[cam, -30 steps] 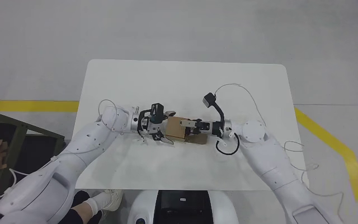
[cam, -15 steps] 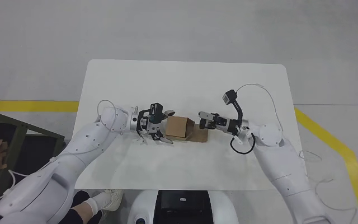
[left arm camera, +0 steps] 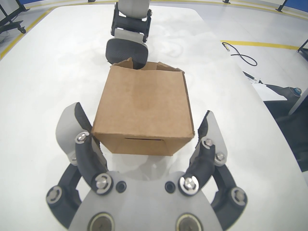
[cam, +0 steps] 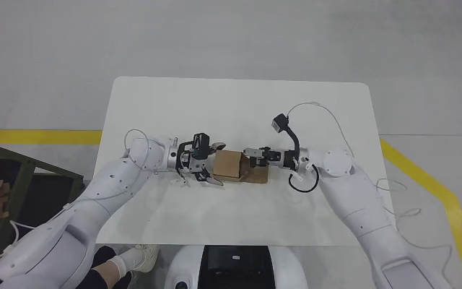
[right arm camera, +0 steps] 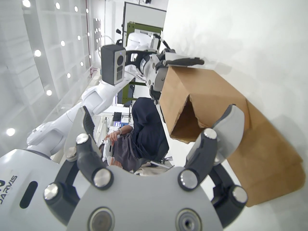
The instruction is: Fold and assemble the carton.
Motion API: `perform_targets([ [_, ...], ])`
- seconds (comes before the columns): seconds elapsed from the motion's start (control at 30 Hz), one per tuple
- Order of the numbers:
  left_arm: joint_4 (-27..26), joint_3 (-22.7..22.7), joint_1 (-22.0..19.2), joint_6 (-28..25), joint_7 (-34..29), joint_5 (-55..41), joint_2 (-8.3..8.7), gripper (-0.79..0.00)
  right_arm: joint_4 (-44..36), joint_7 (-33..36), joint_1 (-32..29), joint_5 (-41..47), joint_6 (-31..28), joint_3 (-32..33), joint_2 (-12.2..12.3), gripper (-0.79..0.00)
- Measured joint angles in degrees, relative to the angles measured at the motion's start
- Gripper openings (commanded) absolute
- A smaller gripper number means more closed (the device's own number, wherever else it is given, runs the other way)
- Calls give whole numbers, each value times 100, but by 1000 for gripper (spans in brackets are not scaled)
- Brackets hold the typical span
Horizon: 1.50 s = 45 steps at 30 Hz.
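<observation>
A brown carton [cam: 229,164] lies on its side at the middle of the white table [cam: 238,108]. Its closed end faces my left gripper [cam: 208,165]. In the left wrist view that gripper [left arm camera: 143,118] is open, its fingers [left arm camera: 79,121] straddling the carton [left arm camera: 144,102] at its near corners. The far end is open, with a long flap [cam: 258,177] lying flat on the table. My right gripper [cam: 253,156] is open at that end. One of its fingers [right arm camera: 228,126] rests by the opening of the carton [right arm camera: 204,90], above the flap [right arm camera: 269,150]; the other is in the air.
A thin black cable [left arm camera: 240,55] lies near the table's edge beyond the carton. Bare white tabletop [cam: 303,209] surrounds the carton on all sides.
The right gripper drew back from the carton's open end, then came back to it. The left gripper and the carton have stayed where they were.
</observation>
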Motion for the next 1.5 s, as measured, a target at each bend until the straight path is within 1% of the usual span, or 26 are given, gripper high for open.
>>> perform_targets([
  [0.13,-30,-17,18,-6,-6,5,11,0,-16,253,17,-122,-62,-71,11,0],
  [0.4,-71,-53,46,-1,-1,29,28,0,-44,352,34,-16,26,-160,-2,0],
  [0.63,-103,-79,67,-17,-18,24,37,0,40,69,-38,395,182,-217,-61,0],
  [0.93,-139,-123,96,-17,-17,20,59,0,119,-255,-214,768,66,-241,-120,0],
  [1.2,-173,-154,122,-23,-25,26,74,0,1,-439,-362,890,33,-359,-179,0],
  [1.5,-198,-196,152,32,-92,58,78,0,144,-565,-310,1003,57,-561,-290,0],
])
